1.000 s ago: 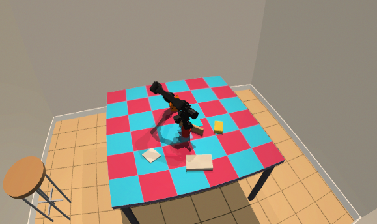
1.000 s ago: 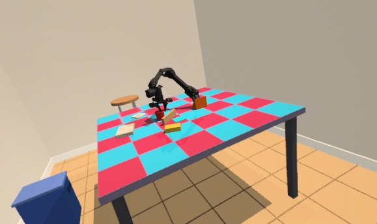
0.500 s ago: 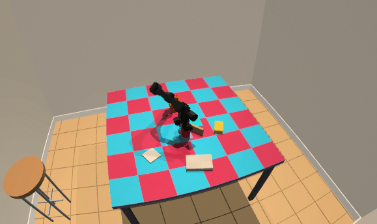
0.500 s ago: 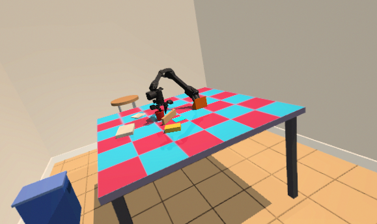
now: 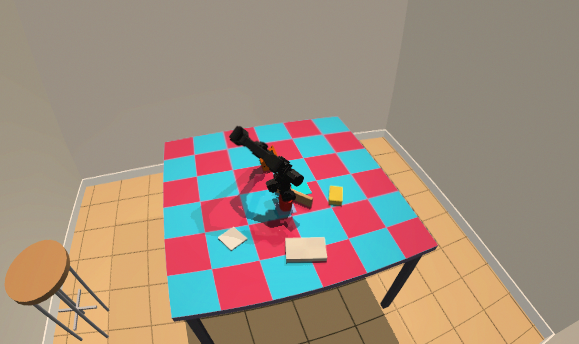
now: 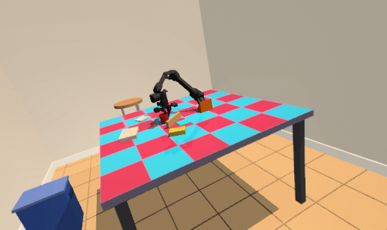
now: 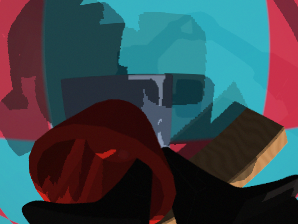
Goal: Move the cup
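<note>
The red cup (image 5: pixel 285 205) (image 6: pixel 164 118) (image 7: pixel 112 117) stands near the table's middle, beside the wooden block, and looks tilted in the wrist view. My gripper (image 5: pixel 285 194) (image 6: pixel 166 113) (image 7: pixel 155 153) is shut on the cup's wall, one finger inside the mouth and the other outside. Marbles cannot be made out; the near finger and shade hide part of the inside. A dark grey-blue flat piece (image 7: pixel 90 92), perhaps a pad, lies just beyond the cup. A turquoise pad (image 5: pixel 303 188) (image 6: pixel 184 122) lies behind the block. I cannot tell whether the cup touches the table.
The wooden block (image 5: pixel 303 198) (image 6: pixel 174 120) (image 7: pixel 240 140) is close beside the cup and fingers. A yellow block (image 5: pixel 336 194) (image 6: pixel 177 130), a thick cream block (image 5: pixel 305 248) (image 6: pixel 128 134) and a thin cream tile (image 5: pixel 232 238) (image 6: pixel 142 118) lie around them.
</note>
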You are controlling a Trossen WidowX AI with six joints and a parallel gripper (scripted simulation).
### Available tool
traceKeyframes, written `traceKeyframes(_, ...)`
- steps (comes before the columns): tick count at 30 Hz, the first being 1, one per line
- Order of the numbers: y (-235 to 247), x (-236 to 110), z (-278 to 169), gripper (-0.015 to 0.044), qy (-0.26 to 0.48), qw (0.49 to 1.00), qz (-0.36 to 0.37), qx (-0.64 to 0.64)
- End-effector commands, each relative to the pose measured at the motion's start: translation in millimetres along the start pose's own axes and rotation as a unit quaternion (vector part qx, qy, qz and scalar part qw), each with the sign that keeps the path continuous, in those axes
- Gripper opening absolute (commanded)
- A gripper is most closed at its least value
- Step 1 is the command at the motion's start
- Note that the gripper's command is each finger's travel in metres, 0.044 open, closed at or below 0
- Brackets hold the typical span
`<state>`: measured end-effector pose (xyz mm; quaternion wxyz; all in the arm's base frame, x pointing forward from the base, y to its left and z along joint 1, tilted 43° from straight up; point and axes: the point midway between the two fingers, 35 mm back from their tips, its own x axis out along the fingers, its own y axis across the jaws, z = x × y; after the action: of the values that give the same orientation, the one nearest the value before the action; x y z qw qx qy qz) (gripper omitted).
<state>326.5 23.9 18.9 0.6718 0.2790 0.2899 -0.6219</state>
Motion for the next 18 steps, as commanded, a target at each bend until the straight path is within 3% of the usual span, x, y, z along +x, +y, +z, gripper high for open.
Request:
traceKeyframes(1,0,0,0,0.0,0.0,1.0,-0.001,0.0)
traceKeyframes(18,4,-44,-2,0.0,0.0,1.0,0.0,-0.002)
